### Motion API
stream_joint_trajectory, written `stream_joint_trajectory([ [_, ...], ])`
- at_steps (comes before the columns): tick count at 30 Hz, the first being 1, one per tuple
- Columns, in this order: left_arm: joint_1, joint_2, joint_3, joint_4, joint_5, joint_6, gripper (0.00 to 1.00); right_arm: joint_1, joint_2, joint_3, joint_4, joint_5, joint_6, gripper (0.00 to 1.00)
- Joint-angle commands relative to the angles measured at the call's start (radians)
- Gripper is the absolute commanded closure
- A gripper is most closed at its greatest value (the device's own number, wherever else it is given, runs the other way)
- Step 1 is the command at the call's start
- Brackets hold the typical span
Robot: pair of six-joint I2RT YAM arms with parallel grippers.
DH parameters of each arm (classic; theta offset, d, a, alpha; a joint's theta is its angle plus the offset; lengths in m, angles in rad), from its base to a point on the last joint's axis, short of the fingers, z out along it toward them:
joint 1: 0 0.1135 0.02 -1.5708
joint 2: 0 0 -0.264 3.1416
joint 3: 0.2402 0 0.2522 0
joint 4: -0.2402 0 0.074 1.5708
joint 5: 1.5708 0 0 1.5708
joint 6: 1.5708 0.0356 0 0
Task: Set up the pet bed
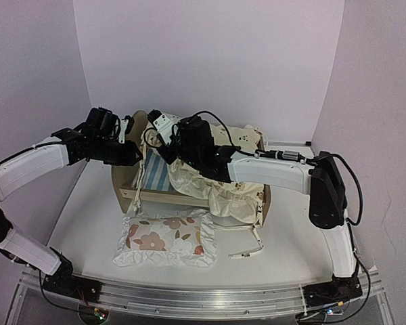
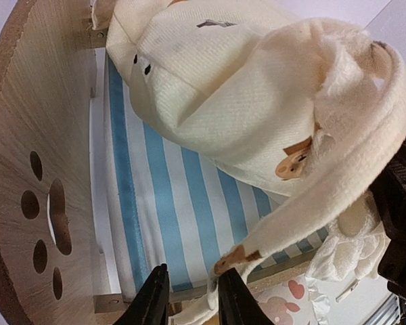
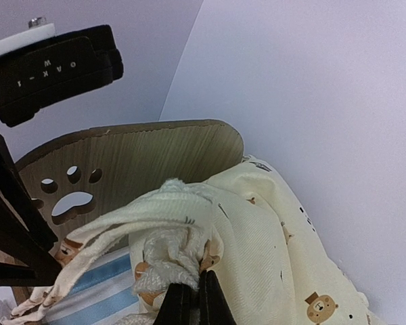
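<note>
robot lab test booth, plain white walls, white table, metal mounting rail

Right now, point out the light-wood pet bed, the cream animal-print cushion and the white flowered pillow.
light-wood pet bed (image 2: 61, 115): left wrist view, headboard panel.
cream animal-print cushion (image 3: 257, 230): right wrist view, fabric face.
white flowered pillow (image 1: 166, 237): top external view, its middle.

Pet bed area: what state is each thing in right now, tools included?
pet bed: upright on the table, striped base partly uncovered.
cream cushion: bunched, covering part of the bed, not laid flat.
floral pillow: flat on the table in front of the bed.
left tool: jaws apart, a tie string end between them.
right tool: shut on the cushion's bunched cloth.
</note>
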Motion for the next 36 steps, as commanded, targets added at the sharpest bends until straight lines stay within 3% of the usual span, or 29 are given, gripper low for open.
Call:
stream_joint_trajectory([
  [1,-0.002,0.031,0.003,0.047,0.016,-0.007,0.78,-0.012,-0.07,-0.012,0.042,0.042,0.01,1.0],
  [7,-0.003,0.025,0.009,0.069,-0.004,-0.014,1.0,-0.011,-0.08,-0.026,0.043,0.04,0.013,1.0],
  [23,-0.003,0.044,0.193,-0.032,-0.339,0.021,1.0,-0.011,-0.142,-0.124,0.053,0.005,0.045,1.0],
  [36,-0.003,0.061,0.151,-0.018,-0.376,0.021,1.0,-0.012,-0.146,-0.174,0.051,-0.021,0.081,1.0],
])
